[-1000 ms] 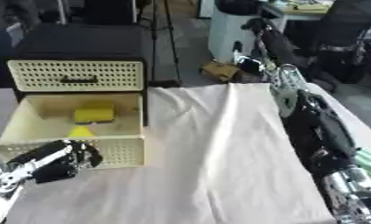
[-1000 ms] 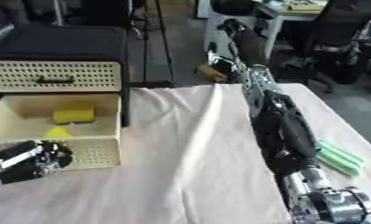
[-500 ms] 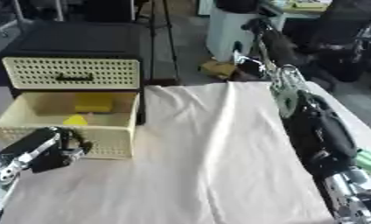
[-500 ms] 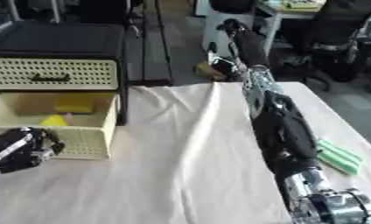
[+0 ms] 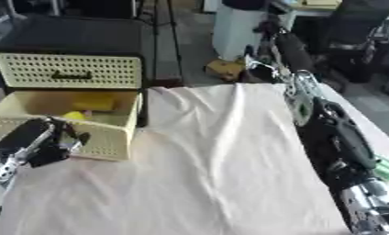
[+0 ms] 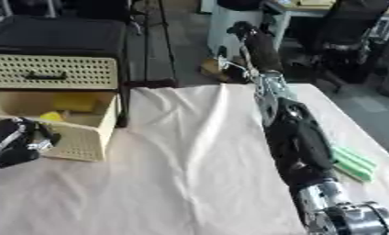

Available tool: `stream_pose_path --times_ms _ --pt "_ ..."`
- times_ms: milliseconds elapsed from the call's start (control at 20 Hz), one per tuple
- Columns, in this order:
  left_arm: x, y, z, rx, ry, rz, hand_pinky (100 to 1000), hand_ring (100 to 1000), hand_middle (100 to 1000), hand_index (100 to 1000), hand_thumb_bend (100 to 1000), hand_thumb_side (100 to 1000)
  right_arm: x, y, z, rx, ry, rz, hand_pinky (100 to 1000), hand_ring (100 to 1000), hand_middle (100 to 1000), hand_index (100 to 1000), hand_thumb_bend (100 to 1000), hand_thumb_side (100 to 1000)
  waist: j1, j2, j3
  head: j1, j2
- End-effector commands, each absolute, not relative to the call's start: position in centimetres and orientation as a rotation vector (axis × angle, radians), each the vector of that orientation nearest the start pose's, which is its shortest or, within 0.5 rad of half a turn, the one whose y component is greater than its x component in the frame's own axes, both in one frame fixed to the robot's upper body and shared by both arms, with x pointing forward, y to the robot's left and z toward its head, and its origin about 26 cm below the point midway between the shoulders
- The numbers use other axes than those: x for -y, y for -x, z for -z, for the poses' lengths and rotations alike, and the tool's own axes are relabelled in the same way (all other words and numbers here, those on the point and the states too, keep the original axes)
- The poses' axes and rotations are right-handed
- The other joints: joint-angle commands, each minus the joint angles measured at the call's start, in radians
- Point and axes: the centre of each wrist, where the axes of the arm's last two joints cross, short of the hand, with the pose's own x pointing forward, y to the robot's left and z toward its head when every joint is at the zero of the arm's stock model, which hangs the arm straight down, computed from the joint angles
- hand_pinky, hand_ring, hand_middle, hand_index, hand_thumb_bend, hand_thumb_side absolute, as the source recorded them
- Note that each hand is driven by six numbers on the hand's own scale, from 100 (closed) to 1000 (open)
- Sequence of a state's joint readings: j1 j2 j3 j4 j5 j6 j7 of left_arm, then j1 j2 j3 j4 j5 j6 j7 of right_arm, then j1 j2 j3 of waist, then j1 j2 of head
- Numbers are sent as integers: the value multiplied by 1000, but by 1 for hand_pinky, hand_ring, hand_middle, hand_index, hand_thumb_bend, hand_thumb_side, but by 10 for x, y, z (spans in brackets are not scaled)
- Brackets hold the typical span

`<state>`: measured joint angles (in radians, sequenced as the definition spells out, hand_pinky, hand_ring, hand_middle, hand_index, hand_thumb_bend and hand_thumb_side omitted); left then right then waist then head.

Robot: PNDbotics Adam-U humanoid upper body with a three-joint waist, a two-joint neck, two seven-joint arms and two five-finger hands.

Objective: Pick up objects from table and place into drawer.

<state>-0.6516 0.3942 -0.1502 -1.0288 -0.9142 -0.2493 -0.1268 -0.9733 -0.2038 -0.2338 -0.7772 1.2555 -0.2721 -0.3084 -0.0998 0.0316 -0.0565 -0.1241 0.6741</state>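
Left hand [image 5: 39,146] at lower left of the frame, black, fingers curled in on themselves with nothing visibly held, pressed against the front wall of the open drawer [image 5: 109,140]. Right arm [image 6: 290,137] stretched up the right side of the frame from the lower right corner toward the top centre, lying along the right part of the surface; right hand itself not made out, so cannot tell its fingers.

Drawer pulled out of a small cabinet [image 5: 69,46] at upper left, cream, perforated walls; a shut drawer front with a dark handle [image 5: 68,75] above it. Inside the open drawer: a yellow block [image 5: 95,102] toward the back, and a smaller bright yellow thing [image 5: 75,116] nearer the front left, shape unclear.

Surface covered by a pale, creased cloth [image 5: 206,160] across the centre and bottom of the frame. Green ridged object [image 6: 354,164] on the surface at right, just beside the right arm, well apart from the drawer; only its edge visible in the left eye view.
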Motion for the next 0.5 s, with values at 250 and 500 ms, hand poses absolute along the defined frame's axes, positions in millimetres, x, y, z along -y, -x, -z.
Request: stream_pose_path --times_ms 250,500 --pt "-266 -446 -106 1643 -758 1366 610 742 804 822 353 1000 247 -497 -175 1939 1249 -888 816 897 857 841 100 400 5 -4 -19 5 -12" --pt "-248 -449 -114 1708 -647 1347 586 706 757 807 358 1000 242 -497 -176 1951 1239 -895 817 897 857 841 100 399 6 0 -31 9 -12"
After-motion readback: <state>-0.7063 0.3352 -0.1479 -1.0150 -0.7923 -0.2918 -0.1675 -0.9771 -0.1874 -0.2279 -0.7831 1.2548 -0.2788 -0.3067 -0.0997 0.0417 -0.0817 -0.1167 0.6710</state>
